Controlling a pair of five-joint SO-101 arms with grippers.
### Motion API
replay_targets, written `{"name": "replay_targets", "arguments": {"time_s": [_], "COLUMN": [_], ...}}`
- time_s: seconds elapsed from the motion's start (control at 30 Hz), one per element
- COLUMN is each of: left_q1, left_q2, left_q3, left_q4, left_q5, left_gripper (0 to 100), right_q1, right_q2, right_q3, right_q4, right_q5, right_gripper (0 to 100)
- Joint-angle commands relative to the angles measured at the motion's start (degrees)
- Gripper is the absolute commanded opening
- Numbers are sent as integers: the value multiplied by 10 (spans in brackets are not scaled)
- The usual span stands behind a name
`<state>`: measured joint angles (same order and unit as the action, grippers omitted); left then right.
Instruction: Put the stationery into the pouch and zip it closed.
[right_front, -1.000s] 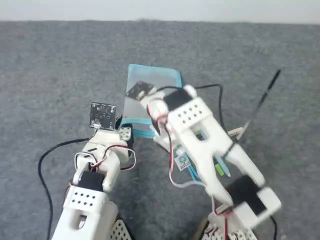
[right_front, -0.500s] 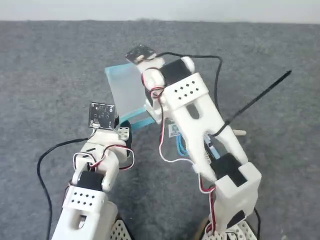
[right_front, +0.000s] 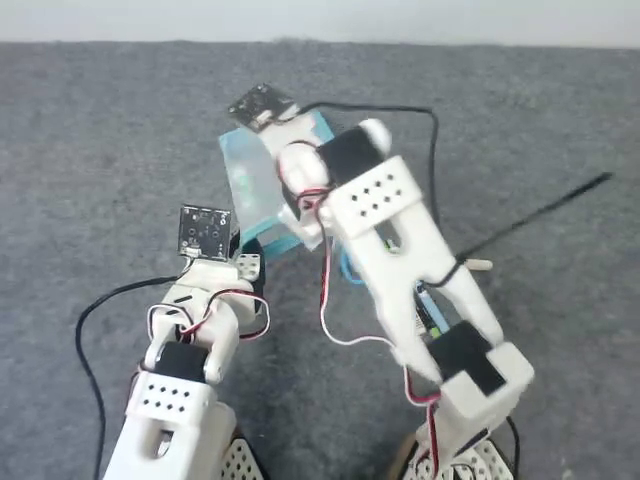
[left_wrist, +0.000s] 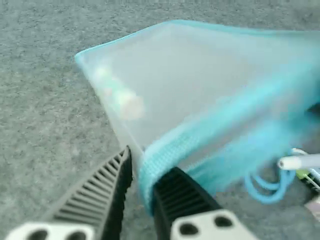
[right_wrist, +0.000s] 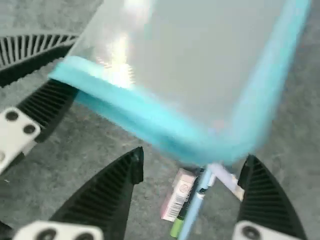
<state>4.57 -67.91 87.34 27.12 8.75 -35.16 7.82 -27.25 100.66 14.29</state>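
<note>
Change: One second ago the pouch (right_front: 250, 185) lay flat at the upper centre of the high view. It now stands raised and tilted on edge. The right arm has swung toward the upper part of the frame with it.
Left end effector (left_wrist: 142, 187): Fingers are clamped on the pouch's teal edge band near a corner. This arm has not shifted across the frames.
Right end effector (right_wrist: 193, 156): Fingers are spread wide apart with nothing pinched between them. The pouch's lower edge hangs just above them.
Pouch location: Lifted off the counter (right_front: 100, 130), between the two end effectors and held at one corner.
Stationery (right_wrist: 180, 197): Pens and a small boxed item lie on the counter under the right arm, outside the pouch.
Meaning for the task: The lift appears to be for opening or positioning the pouch. Loading has begun, and the zip step comes after it.
Writing: The small boxed item carries a printed label. The print is too blurred to make out, and no other text can be made out.
</note>
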Motion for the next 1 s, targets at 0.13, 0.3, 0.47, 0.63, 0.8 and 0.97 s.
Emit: {"name": "replay_targets", "arguments": {"time_s": [0.13,0.3,0.47,0.63,0.8,0.97], "left_q1": [-22,-41,-46,-46,-46,-46], "left_q2": [-11,-11,-11,-11,-11,-11], "left_q3": [-10,-11,-8,-7,-7,-7], "left_q4": [-23,-23,-22,-22,-20,-21], "left_q5": [-9,-9,-9,-11,-11,-11], "left_gripper": [11,11,11,11,11,11], "right_q1": [137,247,358,357,327,326], "right_q2": [-182,-245,-246,-231,-203,-113], "right_q3": [156,354,508,570,577,577], "right_q4": [21,-20,-193,-296,-364,-421], "right_q5": [70,153,280,383,443,512], "right_gripper": [307,307,307,310,310,310]}}
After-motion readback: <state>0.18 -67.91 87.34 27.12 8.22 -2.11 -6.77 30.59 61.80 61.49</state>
